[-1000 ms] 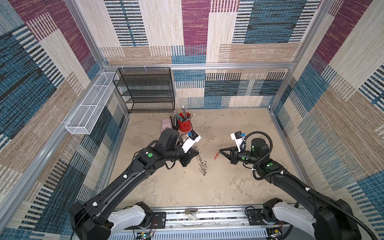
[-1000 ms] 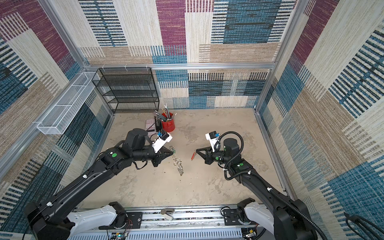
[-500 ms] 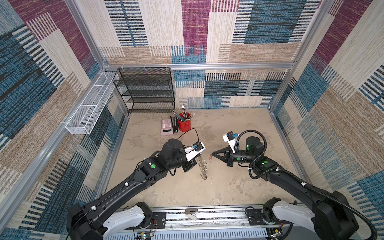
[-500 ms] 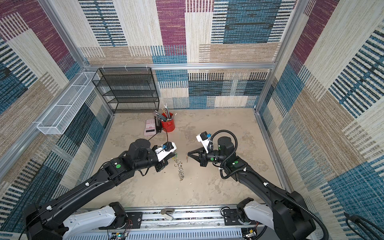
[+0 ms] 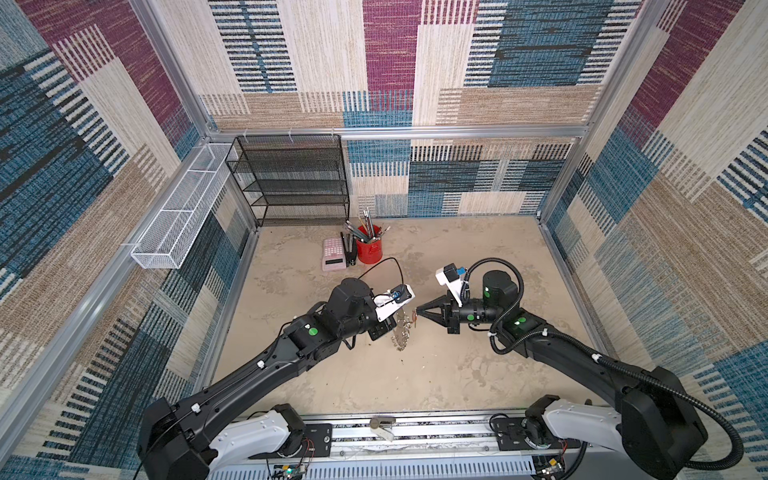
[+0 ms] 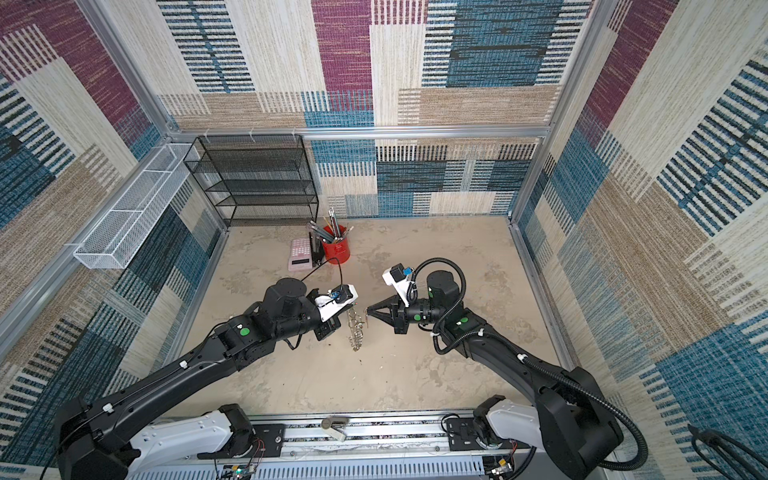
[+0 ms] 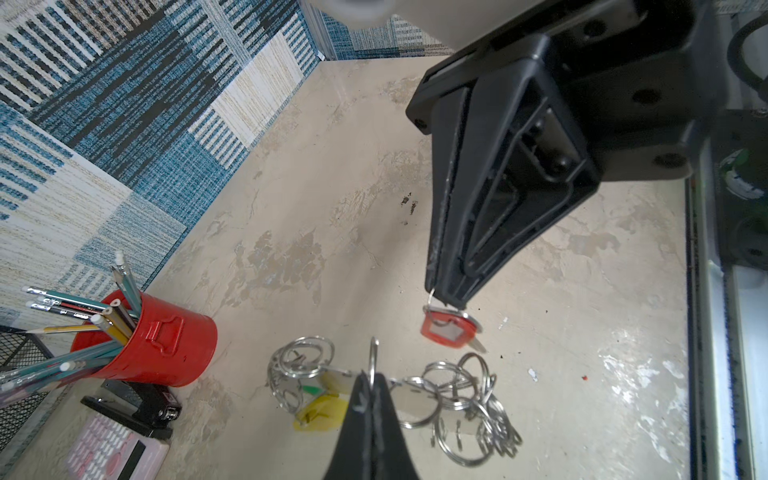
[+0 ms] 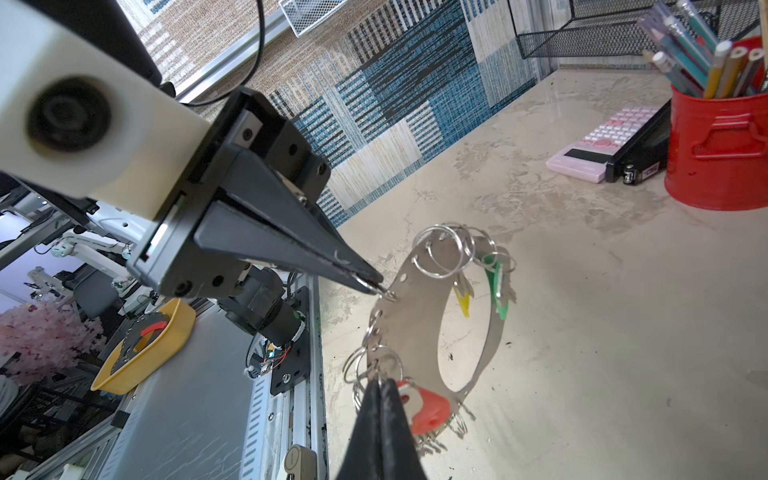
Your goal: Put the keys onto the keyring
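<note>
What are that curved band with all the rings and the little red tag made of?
The keyring band looks like thin sheet metal: flat, dull grey, faintly reflective, with punched holes for shiny wire rings. The red tag looks like glossy moulded plastic with a pale label window, probably.

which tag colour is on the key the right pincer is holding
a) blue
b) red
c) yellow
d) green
b: the right pincer is shut on the ring of the red-tagged key, while the yellow tag and green tag hang on the keyring.
</note>
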### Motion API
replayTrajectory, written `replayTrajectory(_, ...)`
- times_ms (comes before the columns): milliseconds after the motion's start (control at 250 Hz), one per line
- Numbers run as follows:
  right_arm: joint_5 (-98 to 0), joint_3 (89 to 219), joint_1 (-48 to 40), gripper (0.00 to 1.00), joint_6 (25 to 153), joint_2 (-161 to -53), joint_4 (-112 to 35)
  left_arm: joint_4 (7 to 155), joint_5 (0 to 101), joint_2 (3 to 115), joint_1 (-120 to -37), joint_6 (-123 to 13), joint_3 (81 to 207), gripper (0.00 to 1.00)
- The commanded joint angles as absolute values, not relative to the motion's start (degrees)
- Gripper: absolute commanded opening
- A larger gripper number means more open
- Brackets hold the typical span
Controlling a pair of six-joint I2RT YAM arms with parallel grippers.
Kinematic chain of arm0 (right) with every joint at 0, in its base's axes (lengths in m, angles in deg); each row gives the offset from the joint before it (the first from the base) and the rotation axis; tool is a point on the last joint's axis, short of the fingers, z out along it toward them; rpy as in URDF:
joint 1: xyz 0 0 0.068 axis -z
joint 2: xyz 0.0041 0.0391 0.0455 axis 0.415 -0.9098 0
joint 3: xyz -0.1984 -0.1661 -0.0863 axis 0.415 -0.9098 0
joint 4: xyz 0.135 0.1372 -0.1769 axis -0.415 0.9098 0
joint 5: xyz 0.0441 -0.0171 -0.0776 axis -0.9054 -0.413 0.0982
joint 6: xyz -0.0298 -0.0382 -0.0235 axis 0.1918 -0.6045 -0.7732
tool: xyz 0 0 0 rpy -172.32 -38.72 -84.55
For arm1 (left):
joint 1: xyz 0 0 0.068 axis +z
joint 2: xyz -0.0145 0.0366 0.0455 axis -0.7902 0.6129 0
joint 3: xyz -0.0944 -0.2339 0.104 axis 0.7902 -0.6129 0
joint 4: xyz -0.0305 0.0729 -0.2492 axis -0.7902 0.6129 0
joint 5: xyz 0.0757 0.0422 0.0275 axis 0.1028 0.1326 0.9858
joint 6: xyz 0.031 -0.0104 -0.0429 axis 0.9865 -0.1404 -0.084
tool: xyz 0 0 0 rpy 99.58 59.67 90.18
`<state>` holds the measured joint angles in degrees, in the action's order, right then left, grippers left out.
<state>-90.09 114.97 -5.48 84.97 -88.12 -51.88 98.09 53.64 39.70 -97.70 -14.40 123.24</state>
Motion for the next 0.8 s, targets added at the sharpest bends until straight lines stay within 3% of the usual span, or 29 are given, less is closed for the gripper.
replayTrajectory(0,-91.4,115.8,-5.8,0.00,84.4,-88.7,-54.8,95.6,52.1,40.1,-97.7,-15.1,124.2,0.00)
replayTrajectory(796,-90.7,119.4,-6.2,0.00,85.8,-84.4,-52.6,104.7,49.9,42.8,-97.6,-41.5,133.5,0.00)
